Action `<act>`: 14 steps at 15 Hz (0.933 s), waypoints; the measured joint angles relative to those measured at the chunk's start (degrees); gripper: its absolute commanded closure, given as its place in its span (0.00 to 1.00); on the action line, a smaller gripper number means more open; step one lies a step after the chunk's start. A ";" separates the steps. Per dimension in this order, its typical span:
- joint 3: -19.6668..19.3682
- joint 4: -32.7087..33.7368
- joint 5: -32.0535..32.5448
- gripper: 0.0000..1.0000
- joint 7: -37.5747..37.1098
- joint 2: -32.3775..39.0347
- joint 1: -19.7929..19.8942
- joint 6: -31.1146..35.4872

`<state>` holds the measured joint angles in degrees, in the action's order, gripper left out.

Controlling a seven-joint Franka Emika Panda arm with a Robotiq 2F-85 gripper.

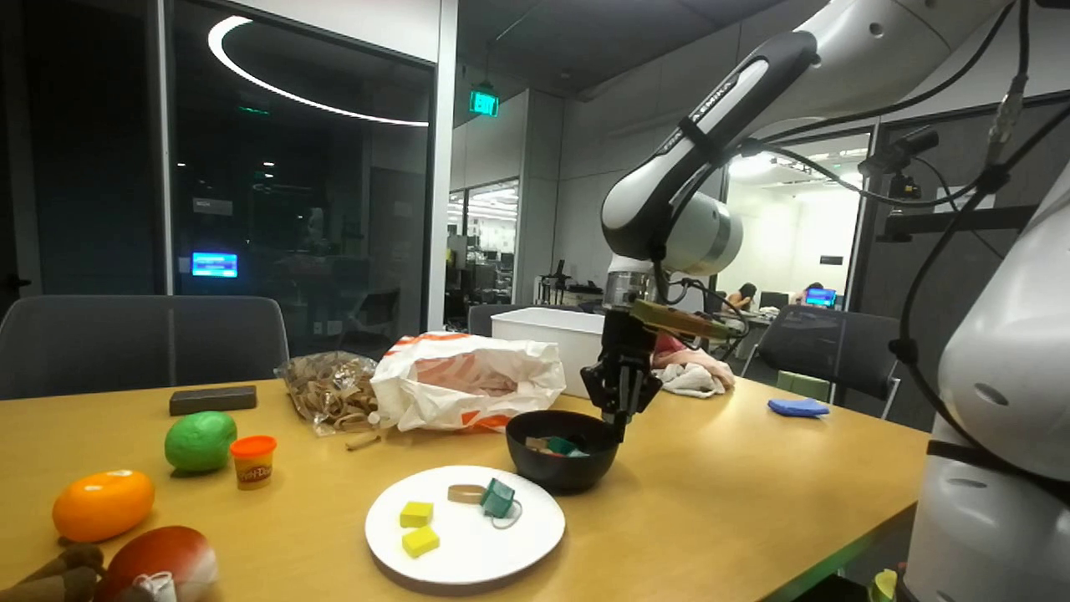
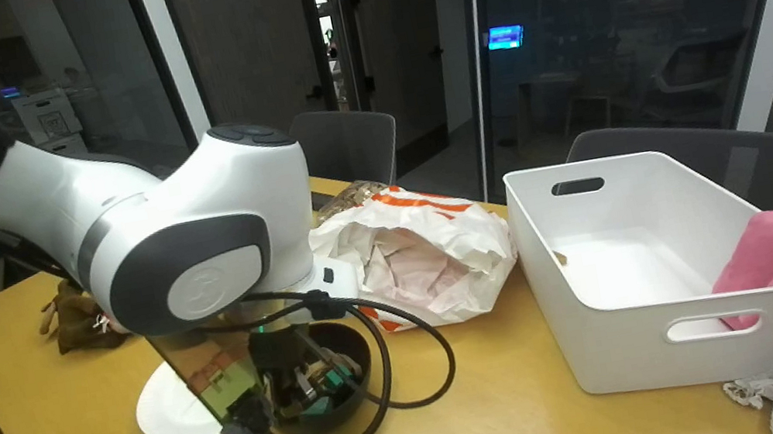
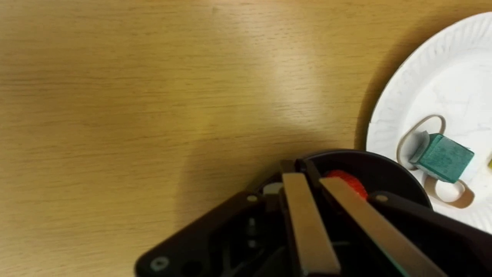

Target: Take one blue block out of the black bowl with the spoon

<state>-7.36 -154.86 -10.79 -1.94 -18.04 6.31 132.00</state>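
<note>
The black bowl (image 1: 558, 478) stands on the table and holds blue-green, brown and red pieces. A blue-green block (image 1: 562, 446) lies in it. In the wrist view the bowl (image 3: 384, 175) shows a red piece (image 3: 350, 182) behind the fingers. My gripper (image 1: 617, 420) points down at the bowl's rim. In the wrist view its fingertips (image 3: 297, 166) are close together with the rim seeming pinched between them. In an exterior view the bowl (image 2: 349, 339) is partly covered by the arm and cables. I cannot make out the spoon; it is hidden or out of view.
A white plate (image 1: 493, 556) beside the bowl carries a green block (image 1: 498, 498), yellow blocks (image 1: 420, 541) and bands. Behind stand a white bag (image 1: 464, 385) and a white bin (image 2: 690, 339). Toy fruit (image 1: 104, 506) and a small Play-Doh tub (image 1: 253, 464) stand farther off.
</note>
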 measured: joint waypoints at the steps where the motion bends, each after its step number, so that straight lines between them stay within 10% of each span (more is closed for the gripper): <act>1: 0.00 0.16 -0.61 0.91 0.51 -0.24 -0.14 -0.59; 14: -6.52 13.23 -17.96 0.92 16.68 12.60 0.46 -26.16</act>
<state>-13.88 -141.63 -28.75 14.74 -5.44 6.77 105.84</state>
